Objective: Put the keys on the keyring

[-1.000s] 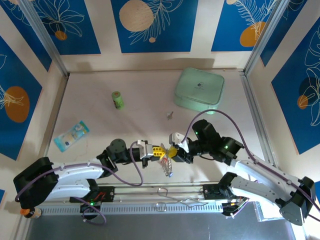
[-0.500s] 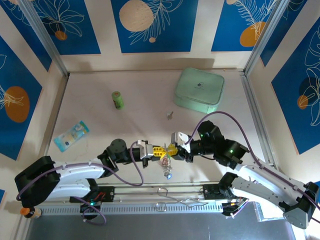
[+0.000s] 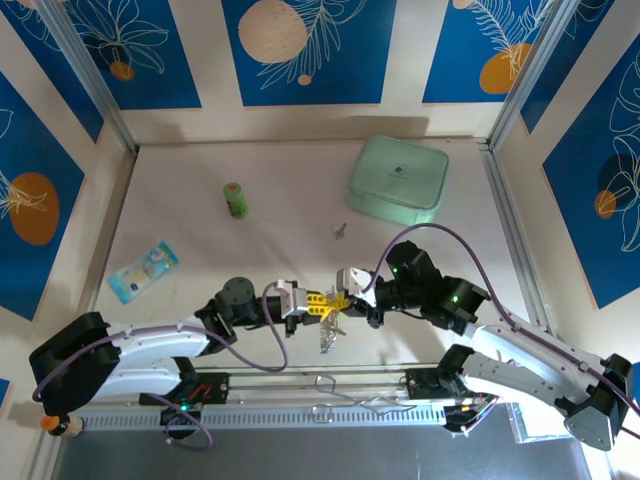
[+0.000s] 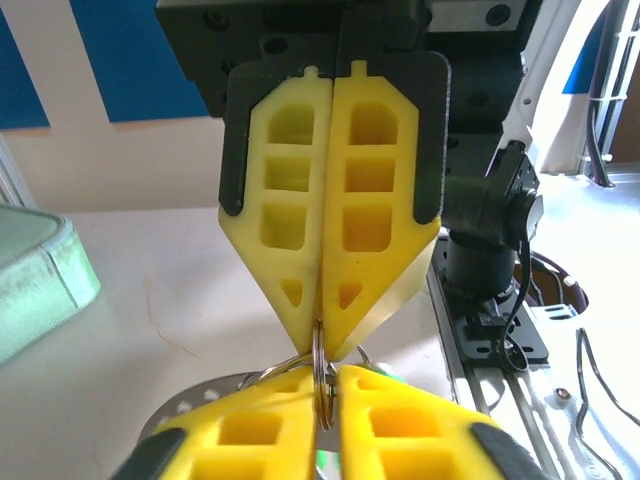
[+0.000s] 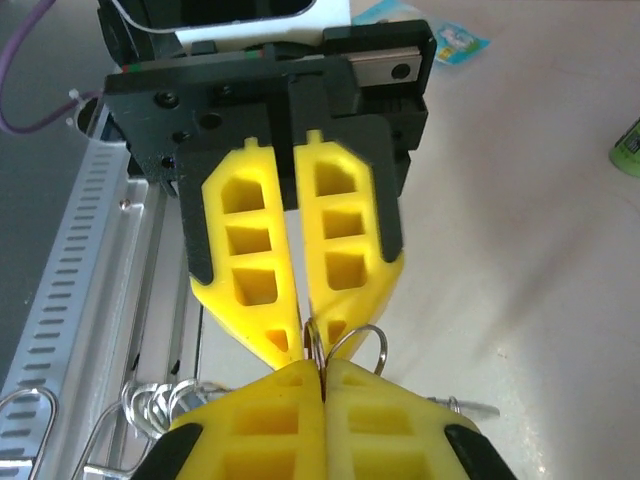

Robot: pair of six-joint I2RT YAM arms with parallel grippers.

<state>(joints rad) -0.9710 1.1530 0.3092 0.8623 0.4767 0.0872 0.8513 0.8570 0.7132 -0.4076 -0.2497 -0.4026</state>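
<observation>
My two grippers meet tip to tip above the near middle of the table. The left gripper [image 3: 326, 301] and the right gripper [image 3: 340, 298] both pinch the thin silvery keyring [image 4: 322, 365] edge-on. In the right wrist view my right gripper [image 5: 322, 375] is shut tight on the keyring [image 5: 314, 340]. In the left wrist view the left gripper [image 4: 330, 385] keeps a hairline gap, and the ring sits in it. A bunch of keys [image 3: 327, 337] hangs below the fingertips. One loose key [image 3: 340, 230] lies on the table farther back.
A mint-green box [image 3: 398, 180] stands at the back right and a green bottle [image 3: 235, 200] at the back left. A blue packet [image 3: 143, 270] lies near the left wall. A metal rail [image 3: 320, 385] with wire loops [image 5: 150, 410] runs along the near edge.
My right gripper has closed onto the ring held by the left. The hanging keys have swung slightly left. The left fingers have eased by a hair.
</observation>
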